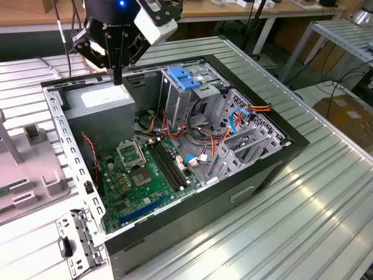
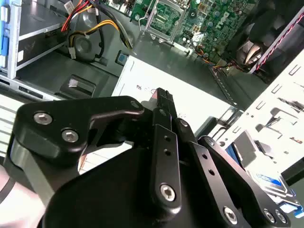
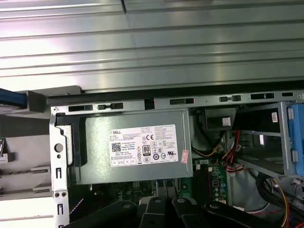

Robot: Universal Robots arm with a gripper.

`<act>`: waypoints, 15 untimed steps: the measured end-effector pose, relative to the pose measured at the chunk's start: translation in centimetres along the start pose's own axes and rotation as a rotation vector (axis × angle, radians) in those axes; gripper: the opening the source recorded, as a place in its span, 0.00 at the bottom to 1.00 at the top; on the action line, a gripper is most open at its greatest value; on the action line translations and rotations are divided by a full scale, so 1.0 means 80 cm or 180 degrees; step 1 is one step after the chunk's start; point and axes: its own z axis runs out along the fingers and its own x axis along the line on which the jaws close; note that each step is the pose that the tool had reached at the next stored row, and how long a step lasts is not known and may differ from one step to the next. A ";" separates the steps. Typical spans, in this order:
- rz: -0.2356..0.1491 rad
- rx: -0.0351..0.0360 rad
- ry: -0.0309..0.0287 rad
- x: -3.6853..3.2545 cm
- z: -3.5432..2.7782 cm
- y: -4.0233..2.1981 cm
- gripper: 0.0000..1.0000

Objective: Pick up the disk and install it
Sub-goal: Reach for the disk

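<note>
1. In the second wrist view the gripper [image 2: 161,95] covers the near part of the power-supply box [image 2: 199,90]. Much of the print on the box's white label lies behind the black links.
2. In the same view a blue-striped piece [image 2: 271,181] peeks from behind one link and runs off the picture's edge. What it is cannot be told.
3. In the first wrist view the blue bracket [image 3: 295,137] is cut off at the picture's edge. So is a blue-edged part [image 3: 12,97] outside the case.
4. In the exterior view the arm [image 1: 116,23] runs off the top edge. The grey stand [image 1: 29,169] on the exterior view's left is cut by the edge.
5. The fine parts on the motherboard [image 1: 140,175] are too small to tell apart.
</note>
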 end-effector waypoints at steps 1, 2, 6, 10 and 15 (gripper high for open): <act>0.0000 0.0000 0.0000 0.0001 0.0000 0.0000 0.11; 0.0000 0.0000 0.0000 0.0009 -0.0001 0.0000 0.11; 0.0000 0.0000 0.0000 0.0033 -0.0001 -0.0002 0.11; 0.0000 0.0000 0.0000 0.0062 -0.0002 -0.0005 0.11; 0.0000 0.0000 0.0000 0.0121 -0.0003 -0.0009 0.11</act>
